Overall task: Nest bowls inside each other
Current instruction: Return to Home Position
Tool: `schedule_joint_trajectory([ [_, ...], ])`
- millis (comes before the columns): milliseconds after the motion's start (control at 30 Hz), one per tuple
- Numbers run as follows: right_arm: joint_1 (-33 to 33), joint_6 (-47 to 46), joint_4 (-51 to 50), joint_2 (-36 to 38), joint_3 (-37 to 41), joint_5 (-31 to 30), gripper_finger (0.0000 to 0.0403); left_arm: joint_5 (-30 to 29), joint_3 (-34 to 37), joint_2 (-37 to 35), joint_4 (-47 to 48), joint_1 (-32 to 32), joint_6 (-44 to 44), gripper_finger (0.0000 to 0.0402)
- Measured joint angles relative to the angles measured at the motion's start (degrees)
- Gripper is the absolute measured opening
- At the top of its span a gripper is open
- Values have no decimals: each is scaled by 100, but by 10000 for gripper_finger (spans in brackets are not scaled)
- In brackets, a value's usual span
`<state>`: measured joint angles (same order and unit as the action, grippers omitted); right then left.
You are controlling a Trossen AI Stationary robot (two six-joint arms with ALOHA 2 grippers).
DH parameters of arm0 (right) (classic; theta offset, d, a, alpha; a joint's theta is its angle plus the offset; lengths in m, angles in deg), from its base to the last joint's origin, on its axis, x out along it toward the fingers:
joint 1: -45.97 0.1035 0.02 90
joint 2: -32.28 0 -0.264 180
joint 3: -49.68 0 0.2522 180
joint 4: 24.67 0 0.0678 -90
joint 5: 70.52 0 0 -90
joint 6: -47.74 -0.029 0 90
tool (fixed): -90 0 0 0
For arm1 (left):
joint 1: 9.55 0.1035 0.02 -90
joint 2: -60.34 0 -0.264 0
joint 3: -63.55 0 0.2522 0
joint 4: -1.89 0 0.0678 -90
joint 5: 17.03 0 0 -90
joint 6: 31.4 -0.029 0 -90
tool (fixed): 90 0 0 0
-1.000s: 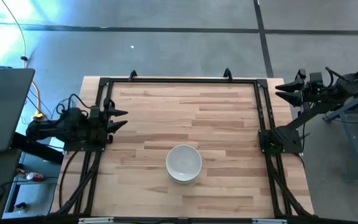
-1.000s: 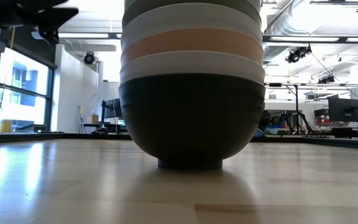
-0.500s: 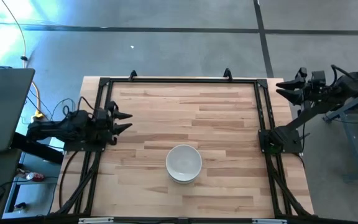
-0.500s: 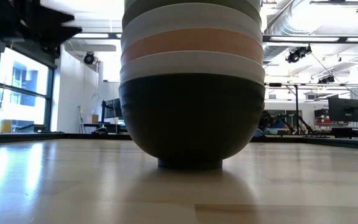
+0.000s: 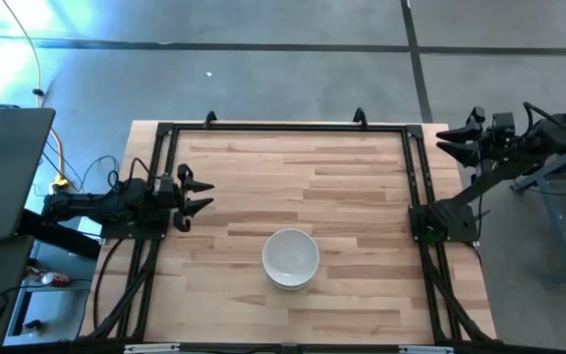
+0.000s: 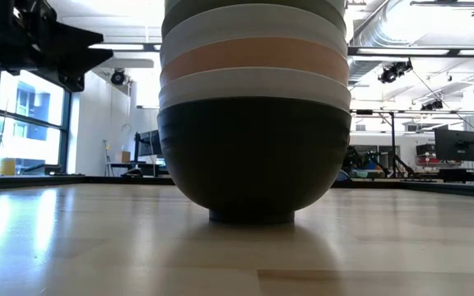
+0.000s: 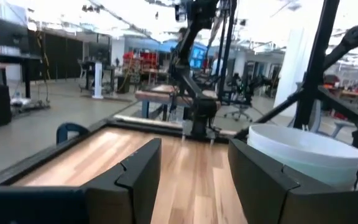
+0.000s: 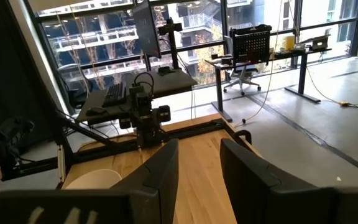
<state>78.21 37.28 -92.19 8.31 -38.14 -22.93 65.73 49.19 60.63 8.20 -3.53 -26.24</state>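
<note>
The bowls stand nested in one stack [image 5: 291, 259] on the table's near middle, a white bowl on top. In the low view the stack [image 6: 253, 115] rests by the foot of its black bottom bowl, with white, peach-orange, white and a darker rim above. The stack also shows in the left wrist view [image 7: 303, 152] and the right wrist view [image 8: 92, 180]. My left gripper [image 5: 200, 194] is open and empty at the table's left edge, left of the stack. My right gripper [image 5: 443, 141] is open and empty beyond the table's far right corner.
A black metal frame [image 5: 283, 128] runs along the table's far, left and right edges. The right arm's base [image 5: 445, 221] stands at the right edge. A desk with a monitor and a keyboard stands off the table to the left. Bare wood lies around the stack.
My left gripper has moved toward the table's right edge, a little farther in over the table, and stays open. The stack of bowls has kept still.
</note>
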Motion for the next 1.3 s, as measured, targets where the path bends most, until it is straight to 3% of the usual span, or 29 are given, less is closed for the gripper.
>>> schedule_joint_trajectory([
  [333, 1, -159, -21, 2, 0, 110, 110, -34, -11, -4, 263, -2, 42, 177],
  [567, 1, -728, -325, 2, 0, 1019, 110, -76, -11, -4, 297, -2, 294, 177],
  [700, -1, -895, -606, 2, 11, 1229, 110, -128, -11, -4, 280, -2, 323, 177],
  [933, 1, -1298, -1725, 13, 473, 1408, 110, -611, -11, -4, 326, -2, 766, 177],
  [1100, -1, -1864, -2655, 13, 743, 1268, 110, -516, -11, -4, 294, -2, 861, 177],
  [1300, 1, -1191, -2258, 467, 1392, 1067, 110, -292, -11, -4, 289, -2, 1116, 177],
])
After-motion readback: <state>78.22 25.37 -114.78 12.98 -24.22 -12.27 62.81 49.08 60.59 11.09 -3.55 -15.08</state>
